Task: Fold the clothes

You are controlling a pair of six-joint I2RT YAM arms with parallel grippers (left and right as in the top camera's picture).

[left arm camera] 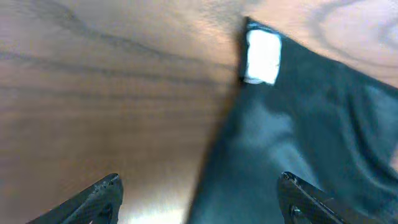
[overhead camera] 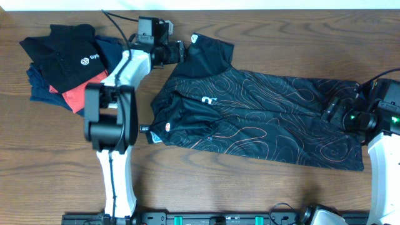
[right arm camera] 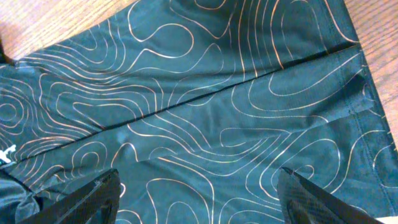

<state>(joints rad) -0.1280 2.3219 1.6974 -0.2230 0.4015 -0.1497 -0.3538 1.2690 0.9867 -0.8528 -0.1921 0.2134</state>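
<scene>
Left gripper [overhead camera: 177, 52] hangs released, fingers spread wide with nothing between them, over the tip of the sleeve [overhead camera: 209, 49] in the upper middle of the overhead frame. Right gripper [overhead camera: 331, 111] is likewise open and empty, just above the hem end at the right edge.

Between them the jersey [overhead camera: 250, 119] lies spread across the middle of the desk [overhead camera: 250, 190], collar end toward the left and hem toward the right, creased and slightly skewed.

The fabric looks thin, shiny and very light. It will likely be limp and slippery, sliding on the wood and sagging from any single hold. Pinching at seams, hem corners or the sleeve cuff, where layers double up, seems the surest grip, with both ends lifted together.

The left wrist view is blurred. A white patch [left arm camera: 261, 56] shows on the dark cloth, but its print cannot be read. The left arm lies beside the collar side, and whether a second sleeve is tucked underneath cannot be told. The chest lettering is too small to make out. A pile of other garments [overhead camera: 59, 62] sits at the upper left, well apart.
</scene>
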